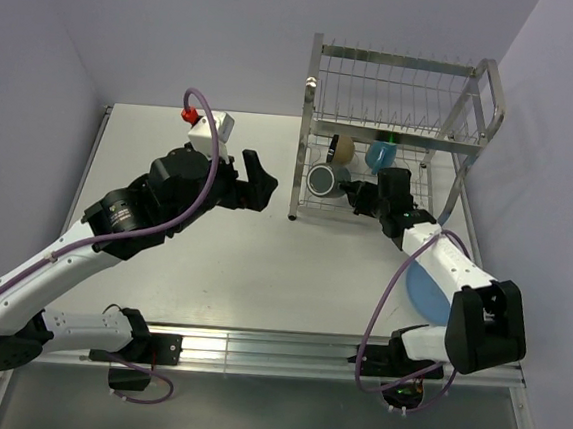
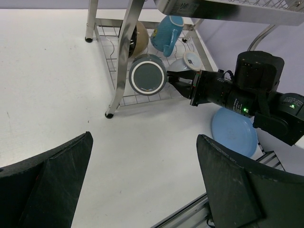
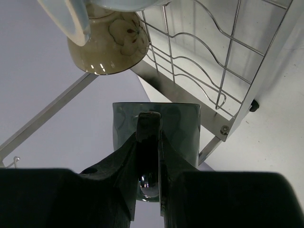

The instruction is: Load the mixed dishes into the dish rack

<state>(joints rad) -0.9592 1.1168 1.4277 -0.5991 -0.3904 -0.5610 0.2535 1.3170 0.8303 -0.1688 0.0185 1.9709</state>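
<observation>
Right tool (image 1: 354,193) is pinched tight on the dark mug's (image 1: 322,180) handle. The right wrist view shows both fingers (image 3: 126,161) clamped on it, no gap. The mug is on its side at the rack's (image 1: 408,85) lower tier, around 8 o'clock of the rack, base pointing out past the corner post. Bowl (image 1: 343,147) is just behind it at 12 and the blue mug (image 1: 379,154) is at 2, both already on that tier. Left tool (image 1: 259,182) hangs wide open and empty at 9 o'clock of the rack, well apart from it.

What worries me: that mug looks right at the tier's edge, and being round and on its side, it could roll out onto the worktop (image 1: 212,258) once let go. Backing out crooked could also hook the handle or a wire and drag it along. And the plate (image 1: 426,287) sits under the right forearm at 4 o'clock, near the worktop's edge, so a low swing could shove it off.
</observation>
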